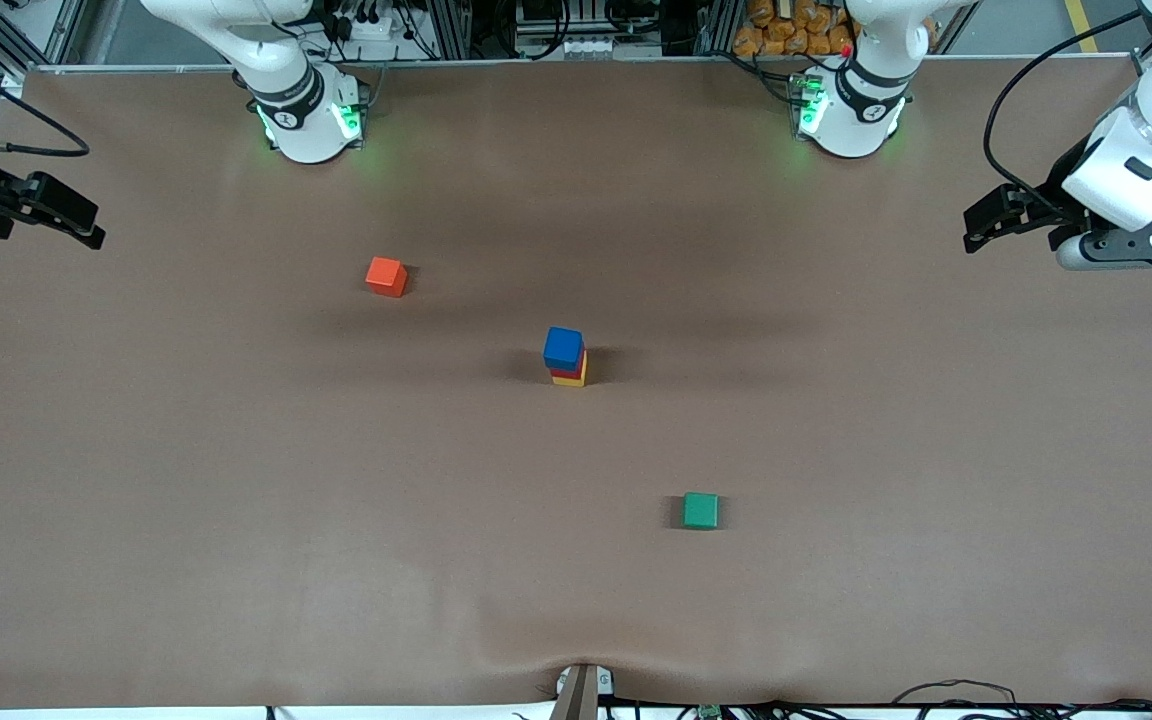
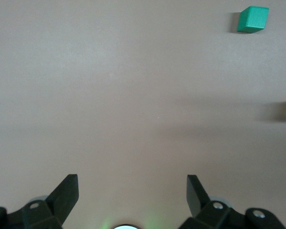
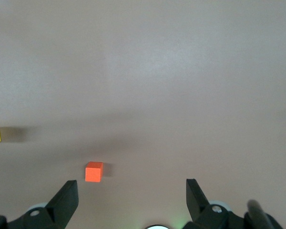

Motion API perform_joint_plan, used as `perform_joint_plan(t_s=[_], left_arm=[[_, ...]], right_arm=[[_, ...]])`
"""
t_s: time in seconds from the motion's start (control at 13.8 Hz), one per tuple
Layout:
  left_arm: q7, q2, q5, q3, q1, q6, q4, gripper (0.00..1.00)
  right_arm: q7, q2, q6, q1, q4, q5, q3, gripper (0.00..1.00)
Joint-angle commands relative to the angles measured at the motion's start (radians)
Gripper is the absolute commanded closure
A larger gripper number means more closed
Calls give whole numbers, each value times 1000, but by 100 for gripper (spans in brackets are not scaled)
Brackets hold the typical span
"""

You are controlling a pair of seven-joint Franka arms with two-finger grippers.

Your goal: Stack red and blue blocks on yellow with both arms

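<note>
Blue block [image 1: 563,347] sits on top of the red block [image 1: 566,371], which rests on the yellow block [image 1: 572,379]; the three form one short tower in the middle of the brown counter [image 1: 236,500], so the stacking looks finished. The tower leans a little out of line, with the blue cube offset from the two beneath it.

Neither tool is near it. The left tool [image 1: 986,222] hangs over the counter's edge at the left arm's end, well apart from the tower, its fingers [image 2: 66,193] spread wide and holding nothing. The right tool [image 1: 61,215] hangs over the edge at the right arm's end, just as far from the stack, its fingers [image 3: 66,198] also spread and empty. Both arms appear to be waiting.

What remains, by my judgement, is only to keep clear. If either arm travels, it should move high and away from the middle, since a brush against the top cube would topple a stack this loosely aligned.

Two spare cubes lie on the counter. The orange-red cube [image 1: 386,276] lies between the right tool and the tower, closer to the tower. The green cube [image 1: 701,510] lies well apart from the left tool, near the tower. Neither touches the stack, and neither blocks a straight retreat for either tool.
</note>
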Motion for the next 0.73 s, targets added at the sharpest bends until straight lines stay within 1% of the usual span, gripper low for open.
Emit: perform_joint_plan(t_s=[0.0,0.51,0.65], left_arm=[[15,-22,-1,-3,6,7,-9,0],[9,-22,-3,-3,8,-5,-2,0],[17,-17,-3,-2,11,-10,17,0]], right_arm=[[3,-12,-2,0,-6,-9,0,0],[3,-12,4,0,-6,8,-2,0],[3,-12,4,0,-6,18,-2,0]])
